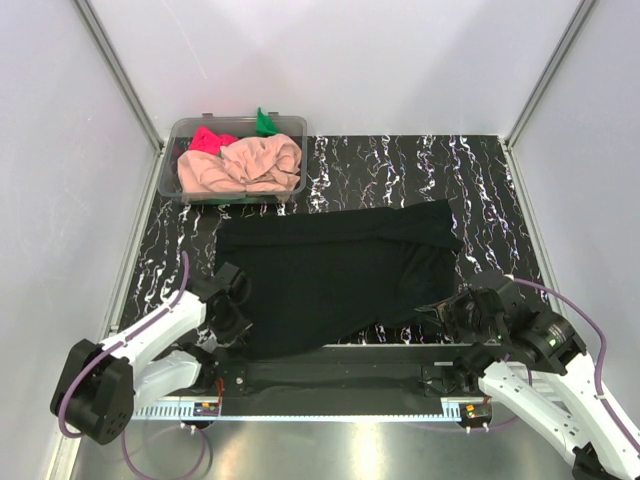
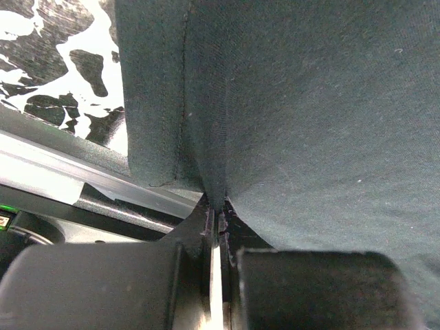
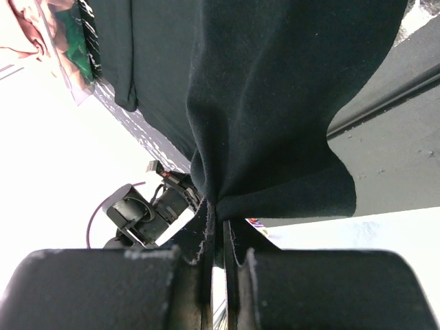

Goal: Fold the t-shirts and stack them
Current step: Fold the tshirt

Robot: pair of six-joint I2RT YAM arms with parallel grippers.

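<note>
The large black t-shirt [image 1: 335, 268] lies spread across the middle of the marbled table. My left gripper [image 1: 236, 322] is shut on its near left corner; the cloth [image 2: 295, 103] is pinched between the jaws in the left wrist view. My right gripper [image 1: 452, 312] is shut on the near right corner, which hangs bunched from the jaws [image 3: 275, 103]. The peach-pink t-shirt [image 1: 240, 166], the bright pink-red t-shirt [image 1: 208, 139] and the green t-shirt [image 1: 265, 122] lie crumpled in the tub.
The clear plastic tub [image 1: 184, 128] stands at the back left against the wall. White walls close in the left, back and right. A metal rail [image 1: 330, 410] runs along the near edge between the arm bases.
</note>
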